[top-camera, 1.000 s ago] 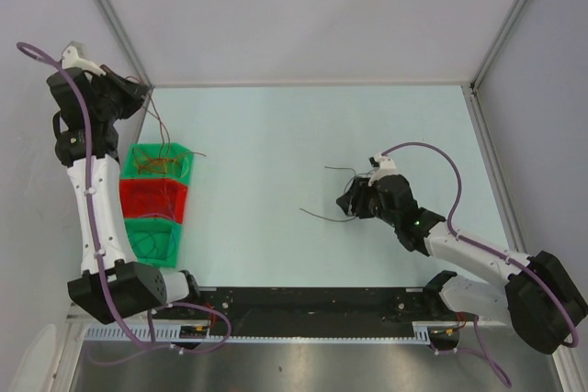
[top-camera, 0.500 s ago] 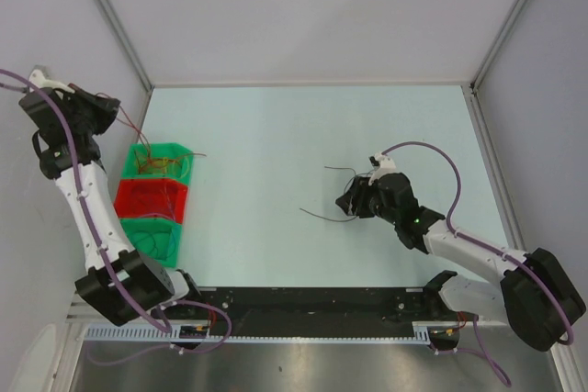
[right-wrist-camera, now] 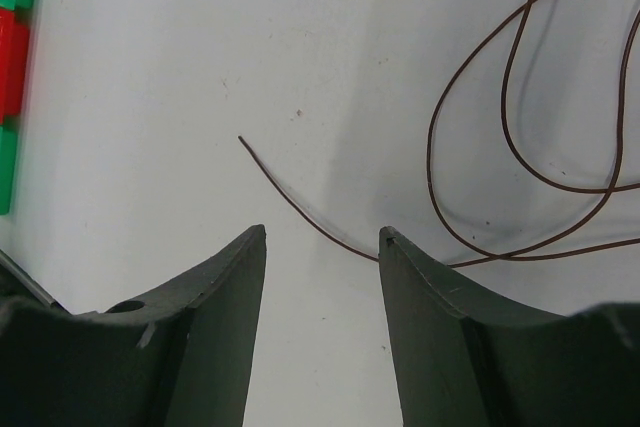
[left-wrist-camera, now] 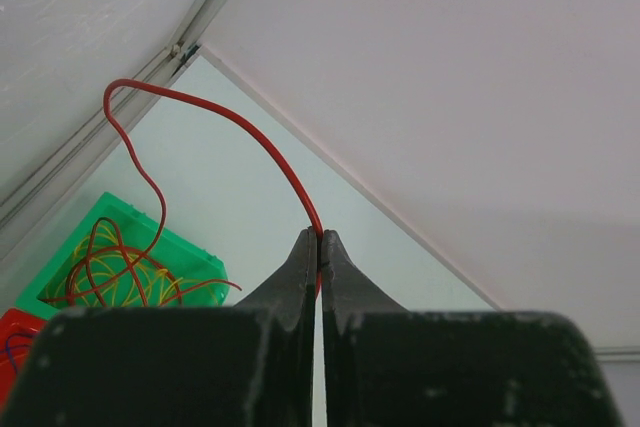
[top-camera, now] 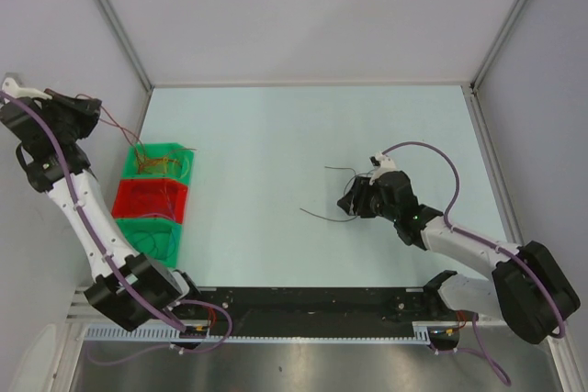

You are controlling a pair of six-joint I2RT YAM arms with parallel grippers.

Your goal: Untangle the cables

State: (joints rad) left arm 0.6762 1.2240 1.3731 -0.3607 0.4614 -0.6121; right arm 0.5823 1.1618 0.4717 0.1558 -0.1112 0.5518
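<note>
Swinging farther toward the upper left of the overhead frame than a second ago, the left arm has lifted part of a red cable [left-wrist-camera: 240, 132] above the green bin [top-camera: 180, 149], while the right arm has barely shifted. Across the pale table [top-camera: 294, 126], the tray of green and red compartments sits at the left, its top bin holding a loose nest of red and orange-yellow cables [left-wrist-camera: 115, 272]. Right of centre, the right gripper [right-wrist-camera: 322, 247] hangs low with jaws parted, holding nothing, over a maroon cable [right-wrist-camera: 520, 147] curling on the surface. The left gripper [left-wrist-camera: 319, 252] is pinched tight on the red cable, whose far end trails down into the bin. These wires look almost weightless, springy and prone to snagging; a firm pinch near a free end, pulled slowly, would likely free one without dragging its neighbours.
</note>
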